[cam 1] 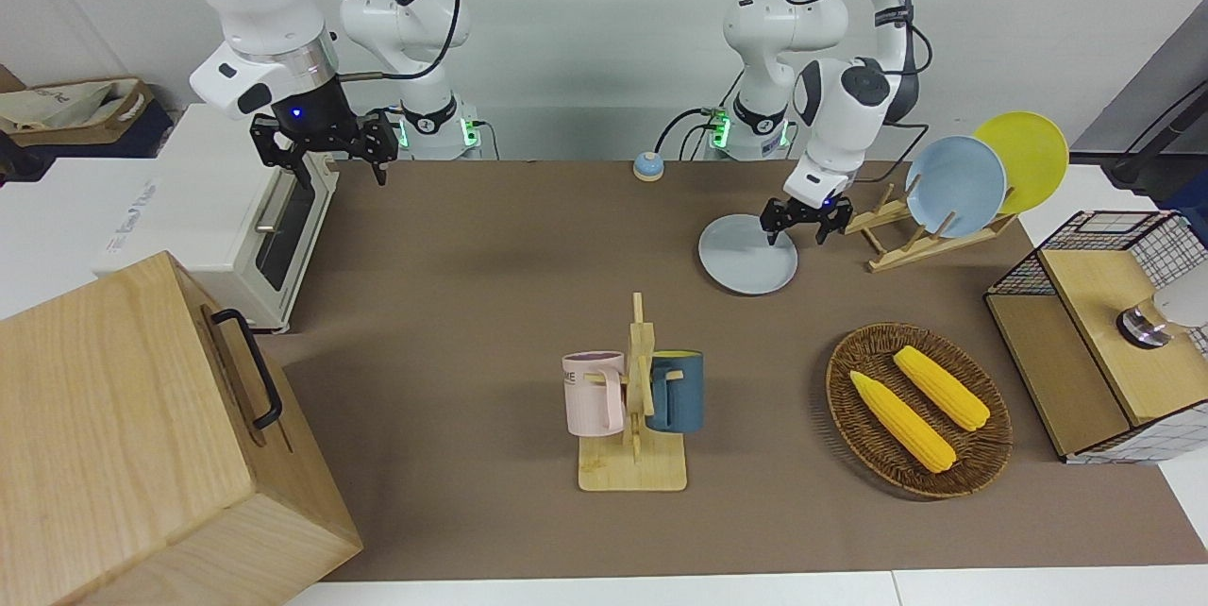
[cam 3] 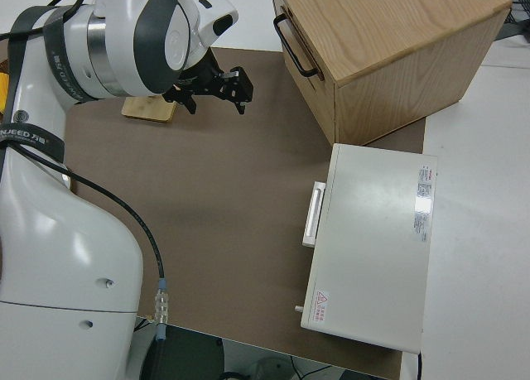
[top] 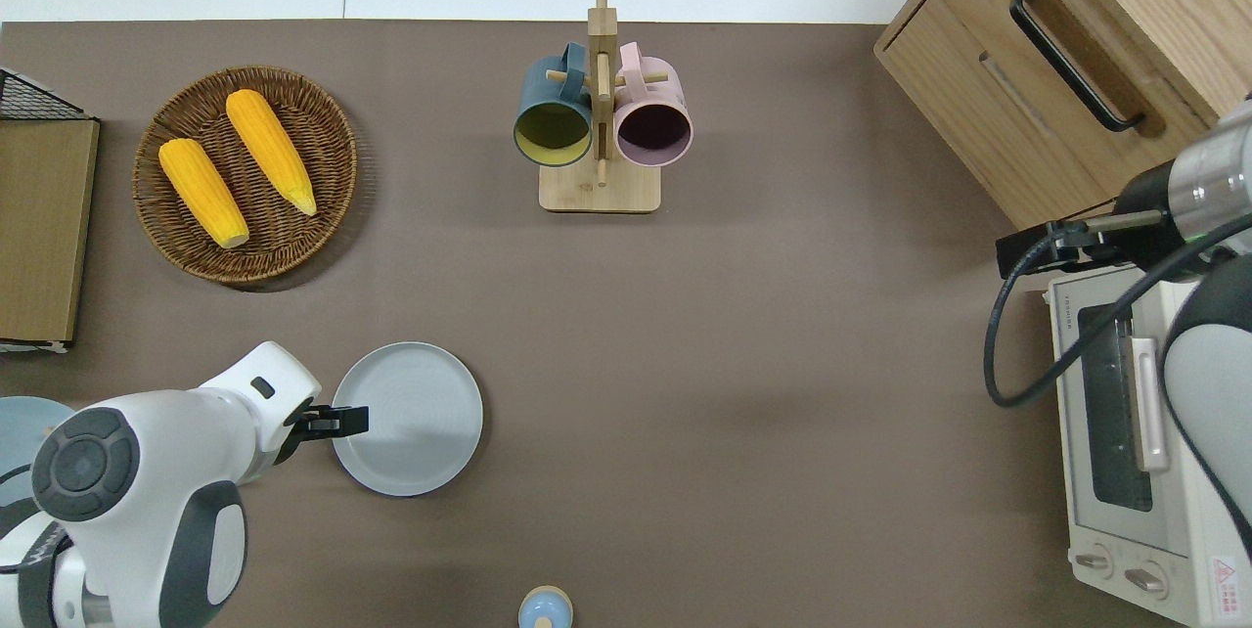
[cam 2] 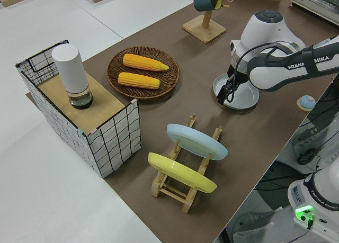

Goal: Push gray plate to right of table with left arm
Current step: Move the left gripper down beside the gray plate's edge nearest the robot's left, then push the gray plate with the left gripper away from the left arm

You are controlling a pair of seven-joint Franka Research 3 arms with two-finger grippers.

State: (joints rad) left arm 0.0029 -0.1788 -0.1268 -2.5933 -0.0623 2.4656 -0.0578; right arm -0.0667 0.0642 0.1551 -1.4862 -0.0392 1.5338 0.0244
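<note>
The gray plate (cam 1: 746, 259) lies flat on the brown table (cam 1: 472, 257), toward the left arm's end; it also shows in the overhead view (top: 416, 418) and the left side view (cam 2: 243, 96). My left gripper (cam 1: 797, 230) is low at the plate's rim on the side toward the left arm's end, and its fingers look open. In the overhead view the left gripper (top: 337, 421) overlaps that edge of the plate. In the left side view the left gripper (cam 2: 226, 95) points down at the rim. My right gripper (cam 1: 326, 151) is parked with its fingers apart.
A wooden rack with a sky-blue plate (cam 1: 955, 186) and a yellow plate (cam 1: 1024, 158) stands beside the gray plate. A wicker basket (cam 1: 986, 441) holds two corn cobs. A mug tree (cam 1: 632, 398), a blue bell (cam 1: 647, 166), a toaster oven (cam 1: 226, 210) and a wooden cabinet (cam 1: 142, 436) also stand here.
</note>
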